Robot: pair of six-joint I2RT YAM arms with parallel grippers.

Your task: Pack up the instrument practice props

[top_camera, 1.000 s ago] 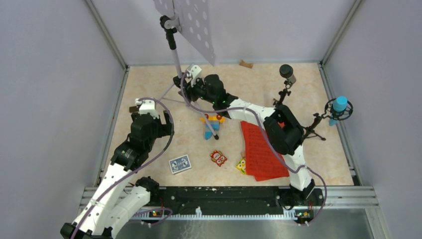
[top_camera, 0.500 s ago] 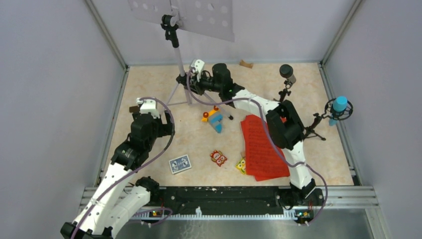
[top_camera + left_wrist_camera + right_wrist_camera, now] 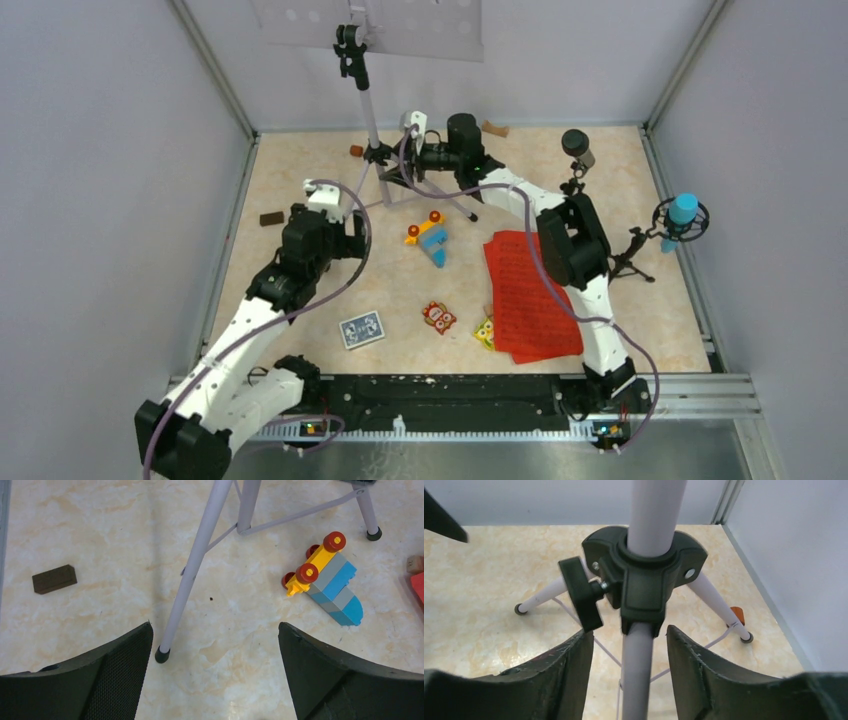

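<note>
Music stand [image 3: 367, 100] shifted right | right wrist alone: right tool [image 3: 629, 630] spread astride its pole | left tool [image 3: 215, 625] spread

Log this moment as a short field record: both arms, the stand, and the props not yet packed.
left gripper: open, empty, hovering beside one foot of the music stand
right gripper: open, fingers either side of the stand's tube below its black hub, gaps on both sides
music stand: upright on its tripod legs
red music sheets: lying flat, right side
dark microphone: on its small tripod
blue microphone: on its small tripod, far right
not for packing: toy block car, card deck
</note>
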